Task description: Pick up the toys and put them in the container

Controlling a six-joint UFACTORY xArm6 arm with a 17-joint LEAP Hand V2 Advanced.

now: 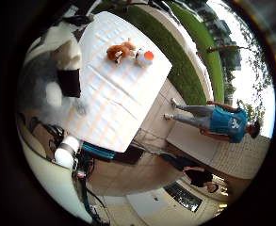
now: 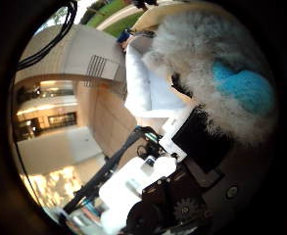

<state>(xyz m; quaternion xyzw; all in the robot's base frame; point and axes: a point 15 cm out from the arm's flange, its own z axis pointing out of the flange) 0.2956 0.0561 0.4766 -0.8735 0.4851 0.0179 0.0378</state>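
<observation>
A: What's nearest?
B: A fluffy white toy with a blue patch, right against the palm; the hand looks curled round it.
A: And beyond?
B: On the worktop, toward its far corner, a brown plush and orange-topped toy wait. Container partly visible beyond the fluffy toy.

The grey-white fluffy toy with a blue patch fills much of the thumb-side view, and black and white parts of the hand cover part of it, so its full shape cannot be told. If the fingers curl round it is hidden. On the white counter, the brown plush toy and the white object with an orange top just beside it are too small to identify.
</observation>
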